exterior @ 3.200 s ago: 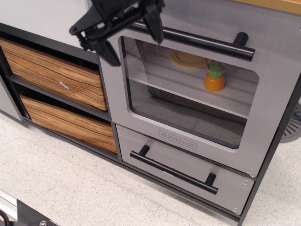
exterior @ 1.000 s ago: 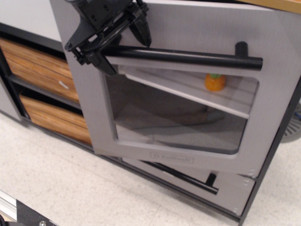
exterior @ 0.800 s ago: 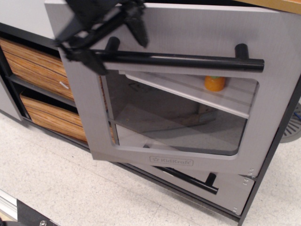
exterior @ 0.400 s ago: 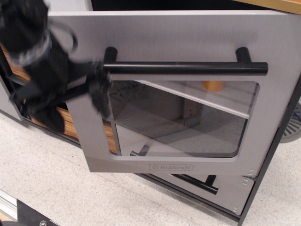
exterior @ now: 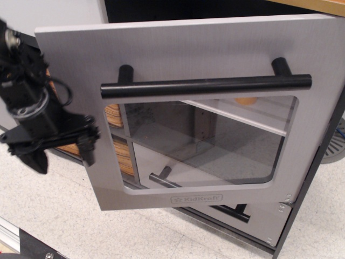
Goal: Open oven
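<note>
The oven door [exterior: 178, 54] is a large grey brushed panel with a clear rounded window [exterior: 199, 143], a long black bar handle [exterior: 205, 85] and a "KidKraft" mark [exterior: 197, 198]. It hangs tilted well out from the cabinet, hinged at the right. Through the window I see the grey shelf [exterior: 242, 116] and an orange toy [exterior: 247, 100]. My black gripper [exterior: 62, 152] is at the left, beside the door's left edge and below the handle. Its fingers [exterior: 88, 148] are spread, holding nothing.
The smaller grey drawer [exterior: 253, 221] with a short black handle sits below the door. Orange wood-grain drawers [exterior: 121, 156] show behind the door and my arm. Speckled white floor [exterior: 108, 232] lies in front. A black cabinet edge [exterior: 312, 178] runs down the right.
The door swung from closed to wide open. My gripper let go of the handle and moved down and left, away from the door.
</note>
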Action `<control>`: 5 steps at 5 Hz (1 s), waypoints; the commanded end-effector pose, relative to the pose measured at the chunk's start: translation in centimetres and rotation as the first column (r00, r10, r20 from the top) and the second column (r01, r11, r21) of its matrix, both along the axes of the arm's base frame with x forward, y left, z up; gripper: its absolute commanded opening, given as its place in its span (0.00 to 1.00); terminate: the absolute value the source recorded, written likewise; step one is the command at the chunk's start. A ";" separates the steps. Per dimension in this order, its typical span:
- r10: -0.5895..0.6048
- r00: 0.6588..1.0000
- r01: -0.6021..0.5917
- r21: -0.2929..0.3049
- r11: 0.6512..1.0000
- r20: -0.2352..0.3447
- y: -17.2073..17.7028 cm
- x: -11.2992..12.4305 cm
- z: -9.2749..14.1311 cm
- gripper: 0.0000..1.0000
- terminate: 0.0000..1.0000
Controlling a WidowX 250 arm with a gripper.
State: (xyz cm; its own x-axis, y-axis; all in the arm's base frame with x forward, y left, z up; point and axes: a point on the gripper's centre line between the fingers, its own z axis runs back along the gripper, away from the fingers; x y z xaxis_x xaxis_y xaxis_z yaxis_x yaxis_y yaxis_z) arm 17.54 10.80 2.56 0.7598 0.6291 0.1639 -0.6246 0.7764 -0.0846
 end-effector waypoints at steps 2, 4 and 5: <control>-0.045 0.999 0.045 0.057 0.997 -0.002 9.8 0.4 2.7 1.00 0.00; 0.219 0.974 -0.222 0.069 0.973 0.059 11.7 4.9 4.4 1.00 0.00; 0.271 0.962 -0.272 0.019 0.962 0.040 9.9 7.4 4.3 1.00 0.00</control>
